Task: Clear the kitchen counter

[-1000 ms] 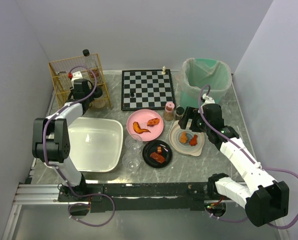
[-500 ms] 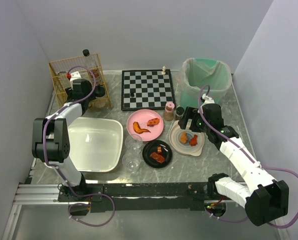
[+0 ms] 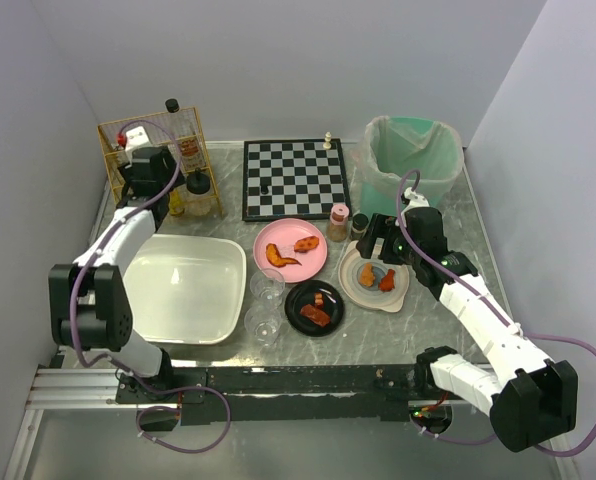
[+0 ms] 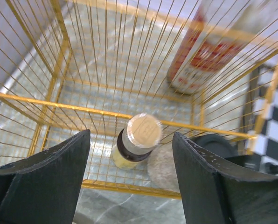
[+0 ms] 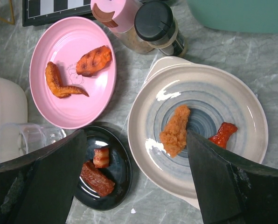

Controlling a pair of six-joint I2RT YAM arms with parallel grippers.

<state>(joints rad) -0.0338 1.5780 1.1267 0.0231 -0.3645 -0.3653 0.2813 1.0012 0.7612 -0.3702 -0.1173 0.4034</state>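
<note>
The kitchen counter (image 3: 433, 335) is grey marble and carries plates, glasses and shakers. My left gripper (image 3: 156, 182) hangs open at the front of a yellow wire rack (image 3: 118, 140). In the left wrist view its jaws (image 4: 130, 151) stand wide above a small jar (image 4: 138, 139) with a beige lid and yellowish contents, which stands in the rack untouched. My right gripper (image 3: 383, 240) is open too, hovering (image 5: 135, 136) over the grey-blue plate (image 5: 251, 121) and the black plate (image 5: 122, 175), holding nothing.
The rack also holds a red-labelled bottle (image 4: 209, 51) and a black-capped bottle (image 3: 198, 190). A white tub (image 3: 183, 288), two glasses (image 3: 267, 285), a pink plate (image 3: 296, 248) with food, two shakers (image 3: 349, 222), a chessboard (image 3: 295, 178) and a green bin (image 3: 413, 155) stand around.
The left gripper's jaws have opened and the arm has drawn back up and left from the rack's front, uncovering the black-capped bottle. The right arm has not moved.
</note>
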